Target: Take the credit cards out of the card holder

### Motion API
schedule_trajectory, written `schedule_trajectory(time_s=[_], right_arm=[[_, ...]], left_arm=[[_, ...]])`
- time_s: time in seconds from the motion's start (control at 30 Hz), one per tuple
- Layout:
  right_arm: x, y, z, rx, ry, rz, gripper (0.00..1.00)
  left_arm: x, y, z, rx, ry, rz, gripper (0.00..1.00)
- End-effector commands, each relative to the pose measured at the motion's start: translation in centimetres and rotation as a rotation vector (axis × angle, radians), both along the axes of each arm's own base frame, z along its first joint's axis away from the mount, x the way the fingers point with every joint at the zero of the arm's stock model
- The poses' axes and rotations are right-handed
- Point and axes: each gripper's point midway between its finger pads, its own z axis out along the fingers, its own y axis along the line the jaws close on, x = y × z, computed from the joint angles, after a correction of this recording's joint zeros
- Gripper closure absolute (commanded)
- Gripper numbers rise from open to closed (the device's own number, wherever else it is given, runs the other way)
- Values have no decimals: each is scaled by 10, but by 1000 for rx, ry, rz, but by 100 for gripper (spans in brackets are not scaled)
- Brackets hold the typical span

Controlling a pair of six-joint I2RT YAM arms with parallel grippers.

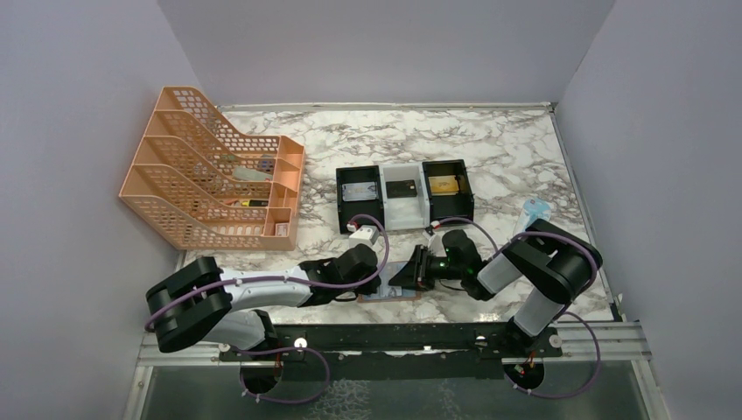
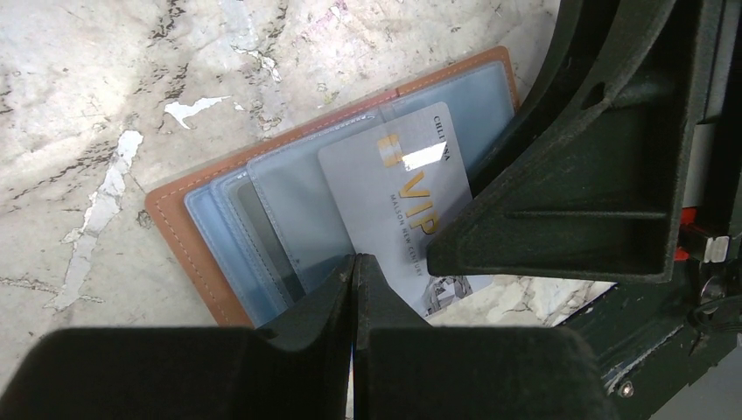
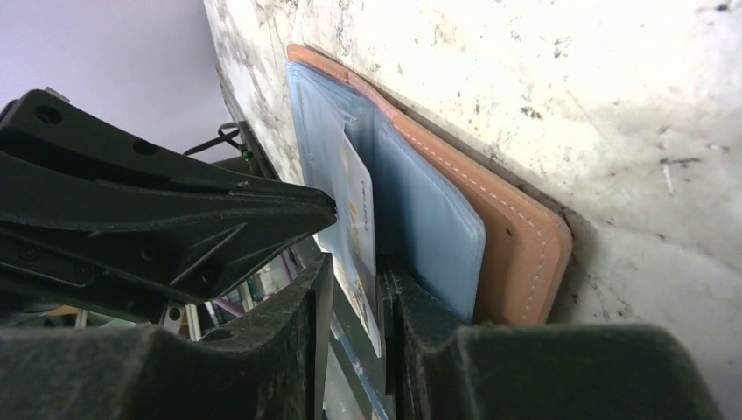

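From above, the small tan-brown leather card holder [image 1: 385, 295] lies open at the near edge of the white-and-grey marble counter [image 1: 490, 149], just short of the dark rail. Bare marble stretches beyond the card holder toward the back wall. The left claw [image 1: 381, 278] and the right claw [image 1: 408, 276] meet over the card holder and hide most of it. Behind the card holder stands a black-and-white three-compartment tray [image 1: 381, 197] with a card in each section. Far to the card holder's left is an orange mesh plastic file rack [image 1: 210, 175].

In the left wrist view the card holder's light-blue sleeves face up. A flat greyish-silver plastic card [image 2: 411, 201] with gold VIP lettering sticks partly out of them, and its free end reaches past the card holder's edge onto the marble. The left claw is clenched, fingers together, with its tips pressed on the sleeves just beside the card. Whether it pinches a sleeve cannot be told. The right claw's black finger crowds in over the card's far side, leaving little room there. The counter's edge runs just past the card holder.

In the right wrist view the right claw is loosened. Its fingers [image 3: 311, 315] stand slightly apart on either side of the greyish-silver card, straddling its edge, and a sliver of gap shows. The card holder's leather cover lies flat beside them, and the left claw blocks the other side.
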Motion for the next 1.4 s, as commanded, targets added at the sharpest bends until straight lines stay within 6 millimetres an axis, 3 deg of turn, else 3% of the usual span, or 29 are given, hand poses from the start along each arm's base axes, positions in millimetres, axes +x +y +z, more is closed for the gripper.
schedule_trajectory(time_s=[0.0, 0.6, 1.0, 1.37], right_arm=[[11, -2, -11, -19, 20, -74, 73], [13, -11, -11, -32, 24, -109, 74], [10, -14, -5, -27, -10, -101, 99], [8, -23, -3, -80, -47, -103, 99]], left_arm=[[-17, 24, -30, 132, 74, -22, 96], [-15, 30, -27, 143, 64, -6, 98], [-15, 31, -24, 132, 58, 5, 98], [-13, 30, -16, 124, 44, 4, 100]])
